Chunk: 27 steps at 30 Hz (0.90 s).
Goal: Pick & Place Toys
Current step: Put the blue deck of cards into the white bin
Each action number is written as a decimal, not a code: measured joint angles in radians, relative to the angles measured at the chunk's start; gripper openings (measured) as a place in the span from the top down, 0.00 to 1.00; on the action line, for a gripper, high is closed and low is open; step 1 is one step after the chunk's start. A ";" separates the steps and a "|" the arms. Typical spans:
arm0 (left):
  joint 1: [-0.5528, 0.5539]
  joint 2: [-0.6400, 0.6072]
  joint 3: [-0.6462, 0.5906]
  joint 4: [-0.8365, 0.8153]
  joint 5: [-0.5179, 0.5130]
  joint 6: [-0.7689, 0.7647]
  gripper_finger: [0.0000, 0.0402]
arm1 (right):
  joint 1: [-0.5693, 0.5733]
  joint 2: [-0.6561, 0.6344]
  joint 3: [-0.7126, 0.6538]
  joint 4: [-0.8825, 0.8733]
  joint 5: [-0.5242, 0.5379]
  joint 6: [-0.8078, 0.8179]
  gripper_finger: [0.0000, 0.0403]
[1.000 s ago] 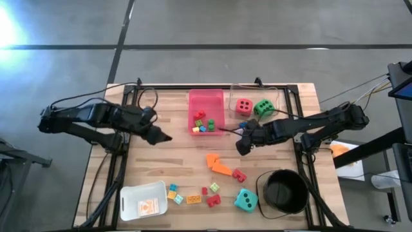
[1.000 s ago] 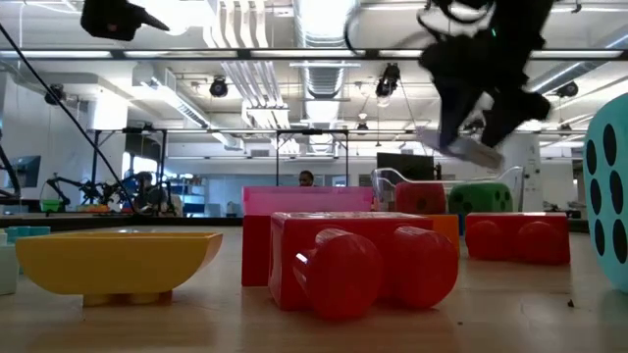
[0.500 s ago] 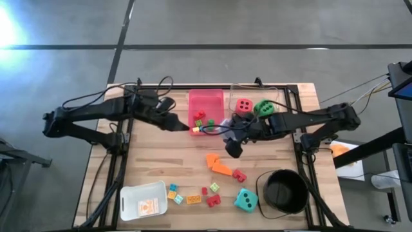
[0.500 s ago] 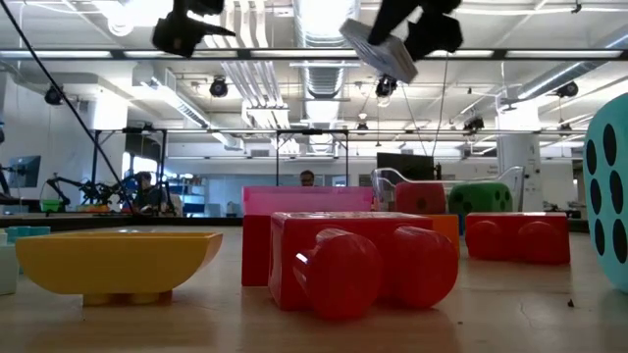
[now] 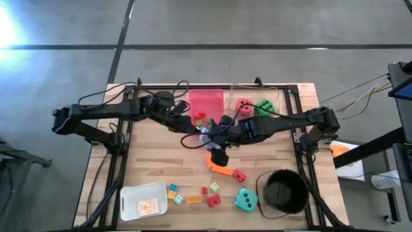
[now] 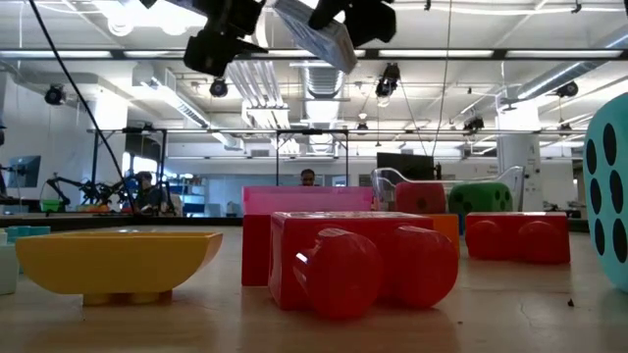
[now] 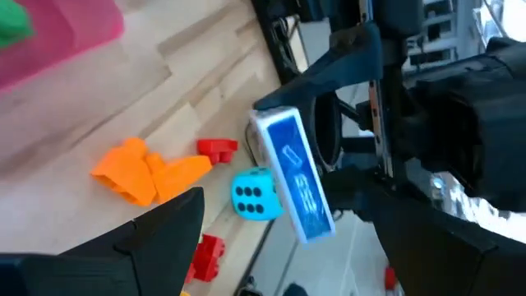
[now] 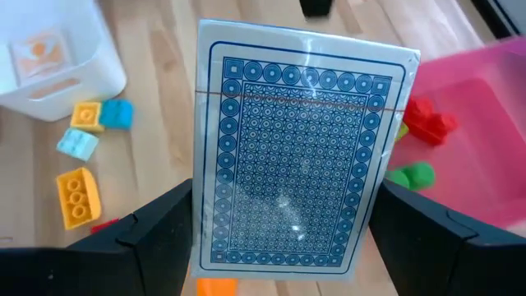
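Toys lie scattered over the desk (image 5: 161, 161), and the one in play is a boxed, blue-backed deck of cards, held upright between the fingers of the right end effector (image 5: 207, 134), which is closed on its lower edge above the middle of the desk, just in front of the pink tray (image 5: 206, 102). The left end effector (image 5: 190, 129) sits right beside it, fingers apart as far as the left wrist view shows and with nothing in them; from there the deck (image 7: 293, 187) appears edge-on with the right arm behind it. I judge the step to be a hand-over of the deck, or a carry toward the tray, which already holds a few red, green and yellow bricks (image 5: 203, 119). If it is a hand-over, the next move calls for the left fingers to line up on the free edge of the thin, slippery card and clamp before the right ones let go. The orange pieces (image 5: 220, 166), the teal die (image 5: 245, 200), the red die (image 5: 244, 106), the green die (image 5: 263, 107) and the small bricks by the white bin (image 5: 143, 201) are untouched. Compared with a second ago, both arms have swung inward: the left was well out near the desk's left side, the right farther right, and now they meet at the centre.
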 joint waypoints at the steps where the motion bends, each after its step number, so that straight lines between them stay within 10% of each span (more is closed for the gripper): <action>1: 0.000 0.007 0.000 0.010 0.011 0.000 0.14 | 0.000 0.006 0.012 0.005 -0.004 -0.012 0.25; 16: -0.003 0.056 0.000 0.054 0.132 -0.019 0.18 | 0.000 0.047 0.098 0.000 -0.023 -0.091 0.26; 27: -0.003 0.056 0.000 0.060 0.140 -0.045 0.69 | -0.001 0.049 0.096 -0.001 -0.022 -0.090 0.26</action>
